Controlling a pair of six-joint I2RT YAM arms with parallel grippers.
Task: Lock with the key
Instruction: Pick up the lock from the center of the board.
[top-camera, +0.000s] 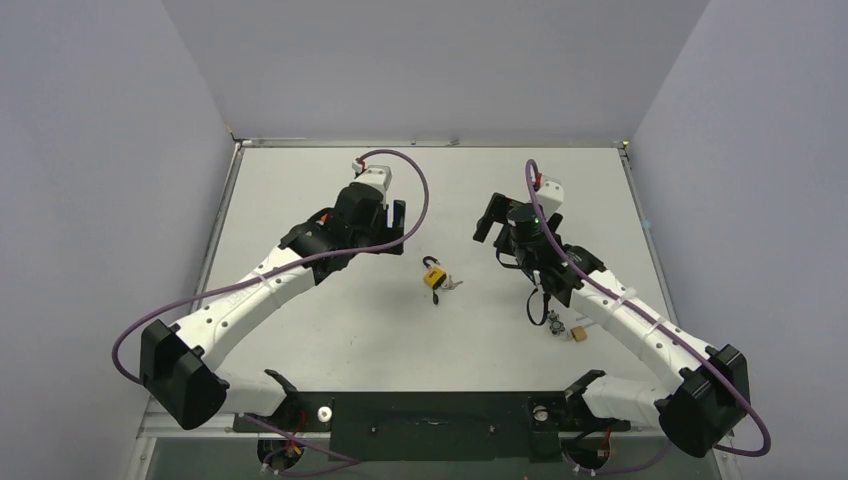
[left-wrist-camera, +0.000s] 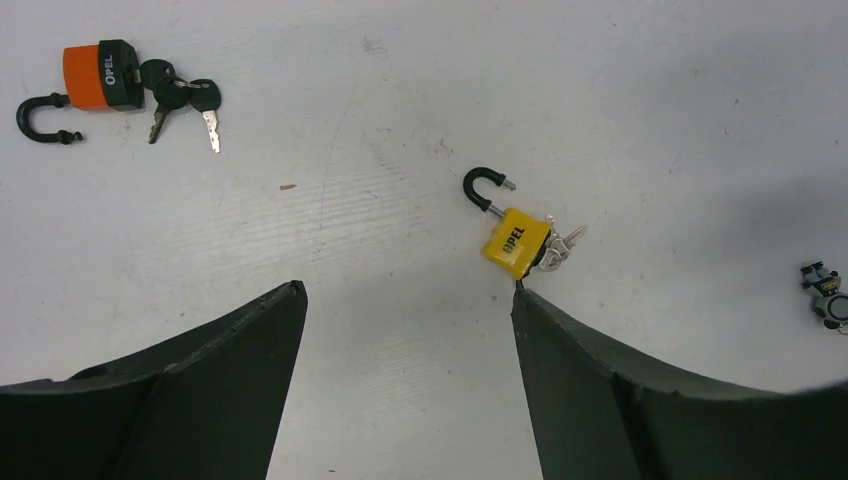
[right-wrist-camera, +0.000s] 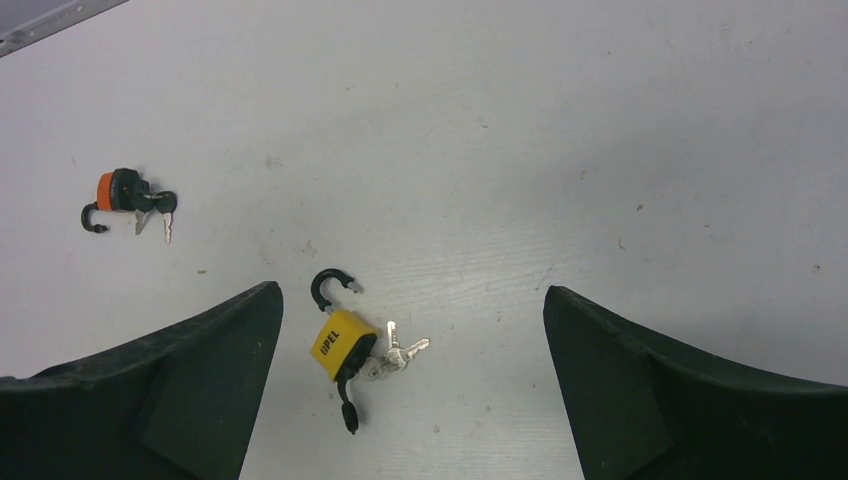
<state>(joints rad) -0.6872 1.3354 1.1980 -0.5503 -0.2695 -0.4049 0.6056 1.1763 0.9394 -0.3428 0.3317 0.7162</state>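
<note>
Bench white and lightly scuffed, enclosed by plain pale walls. Yellow padlock lies mid-bench between the arms, black shackle swung open, keys at its base. Left gripper and right gripper both spread wide, holding nothing. Orange padlock shows in wrist views only. Small item beside right arm is indistinct.

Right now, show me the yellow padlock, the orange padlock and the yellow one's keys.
yellow padlock (right-wrist-camera: 338, 345): right wrist view, yellow body.
orange padlock (left-wrist-camera: 82, 76): left wrist view, orange body.
keys (right-wrist-camera: 396, 355): right wrist view, silver bunch.
</note>
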